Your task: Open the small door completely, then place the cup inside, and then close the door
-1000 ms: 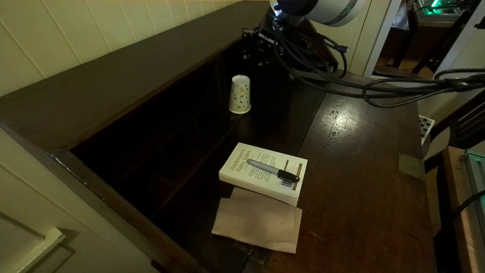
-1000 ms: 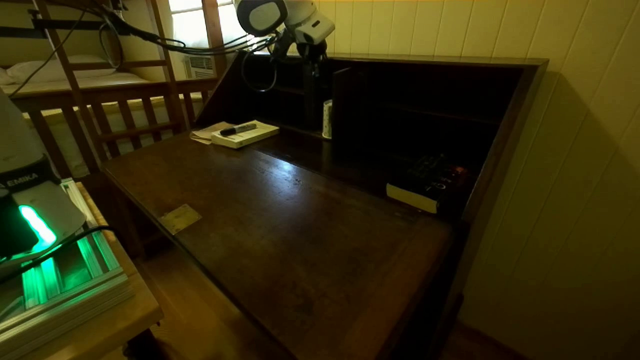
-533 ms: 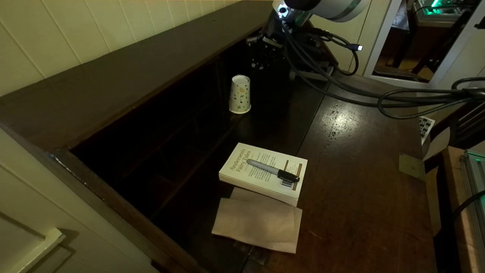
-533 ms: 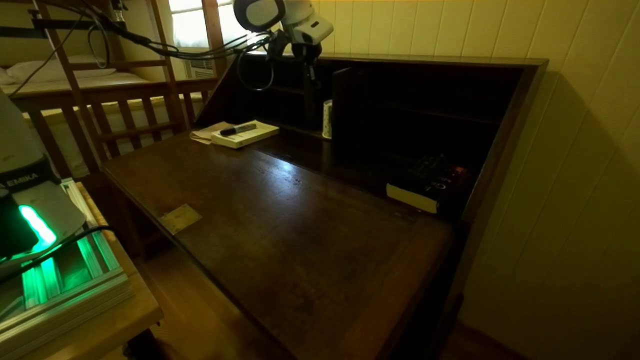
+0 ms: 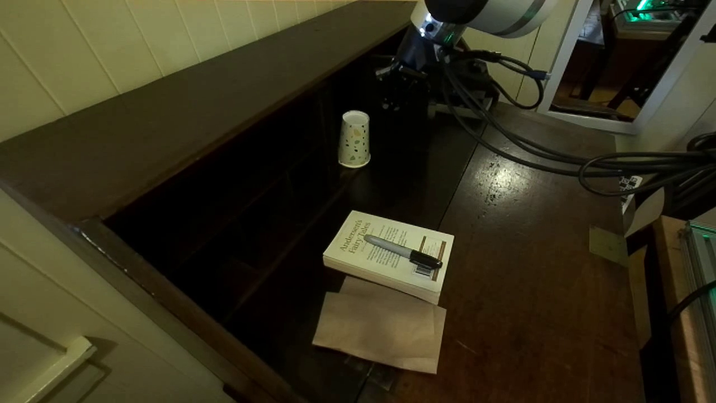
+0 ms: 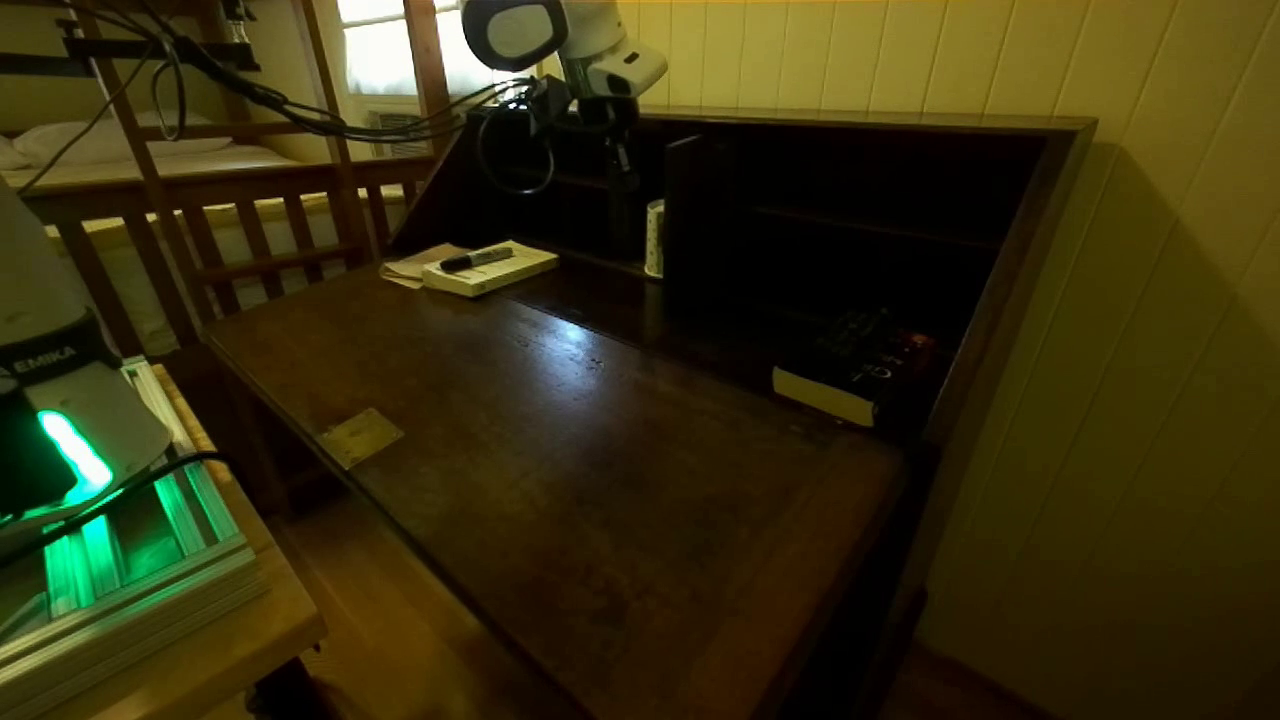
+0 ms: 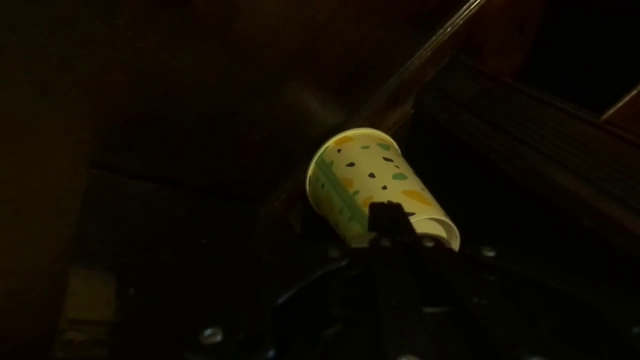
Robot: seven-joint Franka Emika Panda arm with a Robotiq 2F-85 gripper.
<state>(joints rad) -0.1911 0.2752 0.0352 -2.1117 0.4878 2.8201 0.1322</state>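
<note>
Gripper point(image 7: 391, 215) nearest: fingers look together, nothing between them. Cup point(image 7: 370, 175) near and lower than the tips, upside down on the desk point(image 5: 537, 268), wide rim down; both exterior views show a gap, so no contact. Small door point(image 6: 690, 210) next: stands out from the shelf unit point(image 5: 224, 101) and hides part of the cup in an exterior view; can't tell if it's at its stop.

My read: opening about done, cup pick next. To do it well: check full swing first, spread the fingers while clear above the cup, centre, come straight down, squeeze lightly. Paper wall will likely crush if forced; taper narrows upward, so grip low or it may slip out. Leave the door room on the way down.

Arm point(image 6: 595, 35) pose: held high over the back of the desk, gripper pitched down and slanted toward the shelf unit, middle links out of frame, base point(image 6: 40, 285) far off at the side.
</note>
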